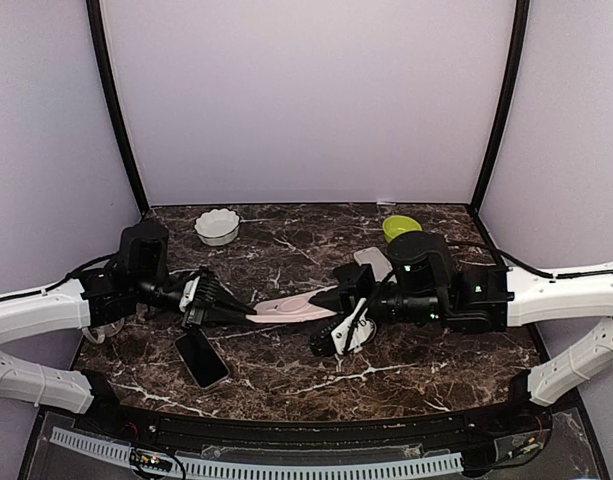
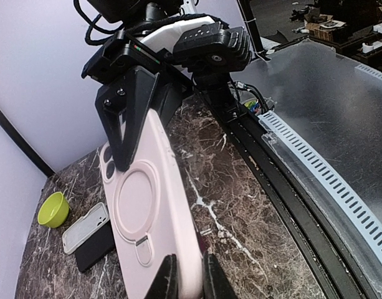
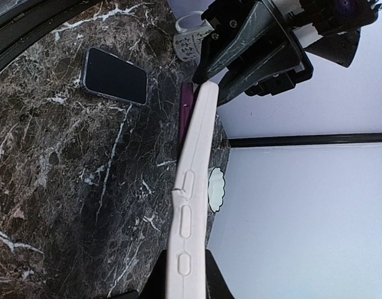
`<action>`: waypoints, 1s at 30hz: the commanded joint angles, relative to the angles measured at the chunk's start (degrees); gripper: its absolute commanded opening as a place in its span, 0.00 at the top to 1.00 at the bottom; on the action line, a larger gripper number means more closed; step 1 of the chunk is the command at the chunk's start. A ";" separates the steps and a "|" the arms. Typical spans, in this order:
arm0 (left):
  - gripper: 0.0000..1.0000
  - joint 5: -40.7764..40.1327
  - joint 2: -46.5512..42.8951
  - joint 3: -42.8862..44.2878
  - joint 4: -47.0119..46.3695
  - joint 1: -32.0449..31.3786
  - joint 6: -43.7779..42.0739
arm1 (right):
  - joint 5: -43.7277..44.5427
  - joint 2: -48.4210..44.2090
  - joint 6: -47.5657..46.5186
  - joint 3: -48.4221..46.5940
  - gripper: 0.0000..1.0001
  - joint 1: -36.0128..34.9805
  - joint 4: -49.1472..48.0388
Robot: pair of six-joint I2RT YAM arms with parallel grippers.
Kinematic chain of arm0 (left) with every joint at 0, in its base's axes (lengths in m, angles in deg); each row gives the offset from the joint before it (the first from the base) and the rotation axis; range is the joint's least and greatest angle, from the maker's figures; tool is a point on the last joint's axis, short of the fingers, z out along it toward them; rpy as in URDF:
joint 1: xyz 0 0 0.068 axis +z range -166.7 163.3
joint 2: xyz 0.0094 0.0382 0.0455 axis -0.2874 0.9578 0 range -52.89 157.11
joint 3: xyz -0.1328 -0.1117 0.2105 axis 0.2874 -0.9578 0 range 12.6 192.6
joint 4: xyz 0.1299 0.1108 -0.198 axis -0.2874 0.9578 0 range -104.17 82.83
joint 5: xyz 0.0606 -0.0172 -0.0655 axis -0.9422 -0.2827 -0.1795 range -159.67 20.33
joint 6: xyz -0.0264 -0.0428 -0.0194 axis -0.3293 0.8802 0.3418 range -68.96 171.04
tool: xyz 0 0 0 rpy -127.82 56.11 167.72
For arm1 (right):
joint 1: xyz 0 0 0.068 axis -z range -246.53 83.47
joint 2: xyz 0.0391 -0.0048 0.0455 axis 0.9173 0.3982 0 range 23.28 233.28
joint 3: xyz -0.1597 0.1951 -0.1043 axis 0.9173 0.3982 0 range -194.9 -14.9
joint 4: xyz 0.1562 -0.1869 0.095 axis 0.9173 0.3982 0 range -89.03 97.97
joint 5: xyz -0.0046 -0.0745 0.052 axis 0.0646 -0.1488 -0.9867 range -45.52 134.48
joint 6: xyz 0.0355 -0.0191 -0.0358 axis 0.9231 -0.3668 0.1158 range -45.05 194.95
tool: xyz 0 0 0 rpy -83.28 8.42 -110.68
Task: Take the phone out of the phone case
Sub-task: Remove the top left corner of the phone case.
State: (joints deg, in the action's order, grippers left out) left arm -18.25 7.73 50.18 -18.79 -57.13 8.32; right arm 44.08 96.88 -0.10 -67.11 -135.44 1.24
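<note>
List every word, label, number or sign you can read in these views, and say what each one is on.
No text here is readable.
Mug: small dark print, too blurred to read.
Pink phone case: a moulded ring only, no lettering visible.

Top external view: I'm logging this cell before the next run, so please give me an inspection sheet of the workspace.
Surface: dark brown marble tabletop, white veining.
Job's things: pale pink phone case spans between both grippers; cannot tell whether a phone is inside.
Clutter: white scalloped bowl; lime-green bowl; dark phone lying flat; light grey case beside a flat black phone.
Grippers: left gripper shut on one end of the case; right gripper shut on the other end.
Cables: black cable runs along the right arm.
Surroundings: pale lilac walls.
</note>
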 commanded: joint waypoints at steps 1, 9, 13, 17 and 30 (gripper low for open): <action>0.94 -6.91 0.42 0.28 0.04 0.35 -0.61 | -11.17 -0.97 -2.78 -4.81 1.00 -3.41 -7.64; 0.90 -9.65 1.40 0.02 1.19 -0.69 -3.24 | -18.15 -0.21 6.73 -5.69 1.00 -4.57 -12.12; 0.90 -16.25 -0.04 -1.80 -2.10 -1.97 -4.66 | -21.09 -0.13 12.89 -5.48 1.00 -4.57 -15.78; 0.90 -20.01 -1.11 -3.14 -4.89 -2.93 -5.25 | -22.67 -0.22 16.55 -5.15 1.00 -4.57 -17.40; 0.78 -25.27 -3.05 -4.69 -6.16 -3.97 -8.12 | -17.57 -0.24 35.41 -1.56 1.00 -4.57 -34.35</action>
State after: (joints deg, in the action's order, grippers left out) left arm -33.92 3.36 47.16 -22.42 -61.15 1.78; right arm 40.38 98.61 28.12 -65.97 -135.55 -1.32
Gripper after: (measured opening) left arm 0.188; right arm 0.101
